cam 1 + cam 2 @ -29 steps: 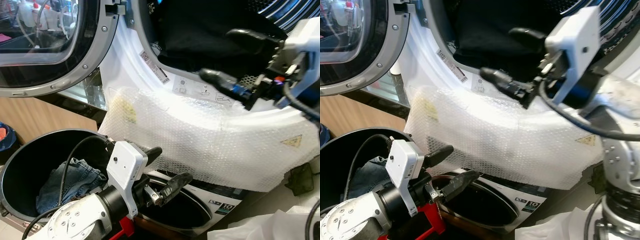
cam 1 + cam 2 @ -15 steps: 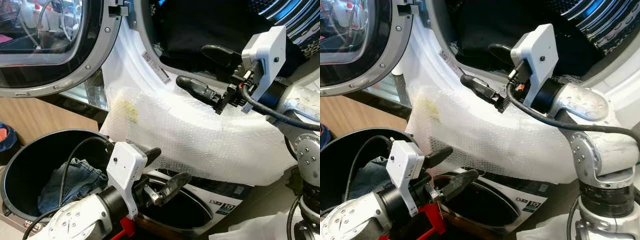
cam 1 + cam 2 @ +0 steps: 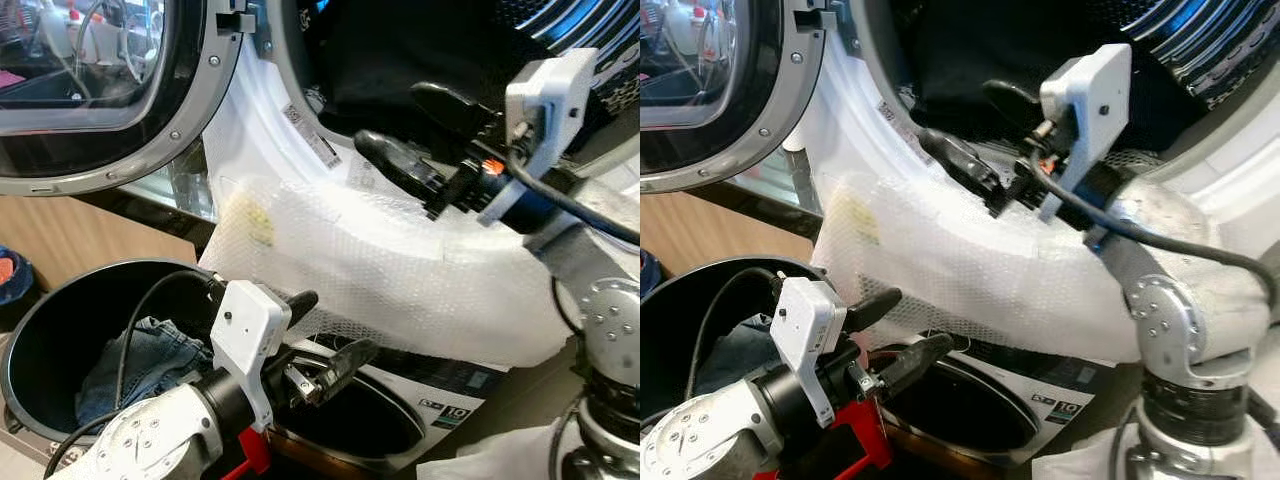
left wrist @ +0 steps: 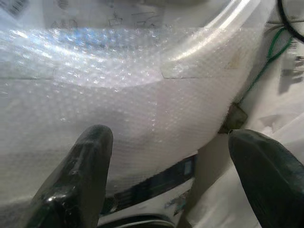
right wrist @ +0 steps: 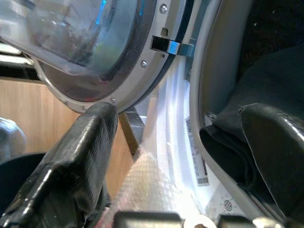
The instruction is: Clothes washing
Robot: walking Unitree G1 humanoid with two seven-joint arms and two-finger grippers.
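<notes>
The washing machine's round door [image 3: 100, 90] stands swung open to the left. A black garment [image 3: 400, 50] lies in the drum mouth. My right gripper [image 3: 392, 118] is open and empty at the lower rim of the drum, just in front of that garment [image 5: 247, 137]. Bubble wrap [image 3: 400, 270] covers the machine's white front below the opening. A black laundry basket [image 3: 40, 330] at lower left holds blue jeans [image 3: 140, 360]. My left gripper [image 3: 335, 325] is open and empty beside the basket, pointing at the bubble wrap [image 4: 142, 95].
Under the bubble wrap is a second dark round opening [image 3: 360, 410] with a label beside it. White crumpled sheeting [image 3: 500, 455] lies at lower right. A wooden cabinet front [image 3: 60, 235] stands behind the basket, with a blue object [image 3: 10, 275] at the far left.
My right gripper has moved left along the drum's rim and its wrist has turned upward. It stays open. The left gripper has hardly moved.
</notes>
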